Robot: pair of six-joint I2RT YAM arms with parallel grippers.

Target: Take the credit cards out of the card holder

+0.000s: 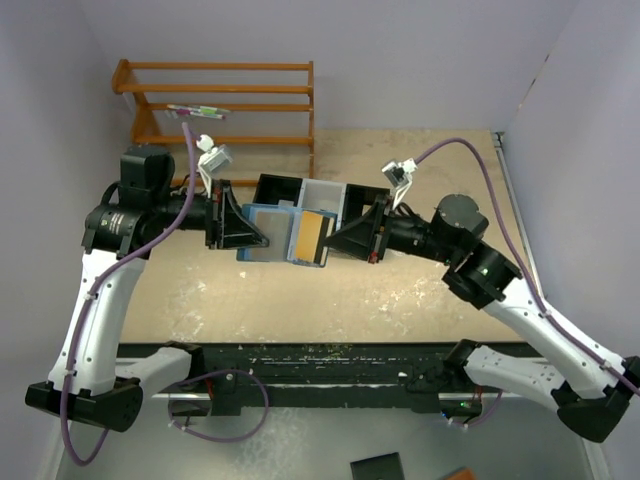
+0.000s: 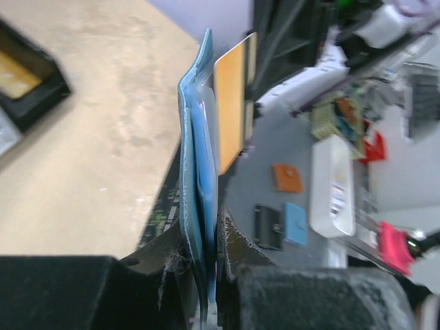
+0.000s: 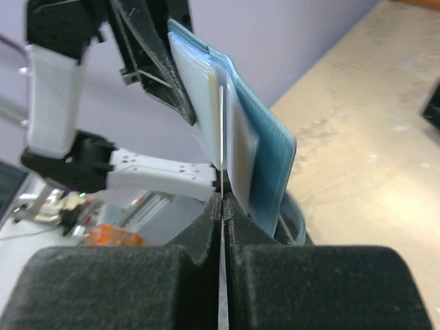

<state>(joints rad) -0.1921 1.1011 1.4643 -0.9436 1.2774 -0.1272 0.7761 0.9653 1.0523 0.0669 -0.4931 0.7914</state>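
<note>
Right end effector [image 3: 221,206]: jaws closed flat on the outer edge of one gold-tan credit card [image 1: 312,238], whose inner end appears not yet free of its pocket. Left end effector [image 2: 206,289]: jaws clamped on the opposite edge of the card holder [image 2: 196,192], which hangs opened and edge-up in the air between the two end effectors, above the worktop [image 1: 400,290] and just in front of the tray [image 1: 275,190]. Risks, as judged: the grip on the card is narrow and at its very edge, so a pull off the pocket's line could let it slip or bend. A tight pocket could drag the holder out of the left jaws, and a card freed suddenly could drop to the worktop. Count: one card holder and two credit cards plainly visible. Pale layers inside the holder cannot be told apart as cards or pockets. Also one tray, and one wooden rack [image 1: 225,90] at the far edge.
</note>
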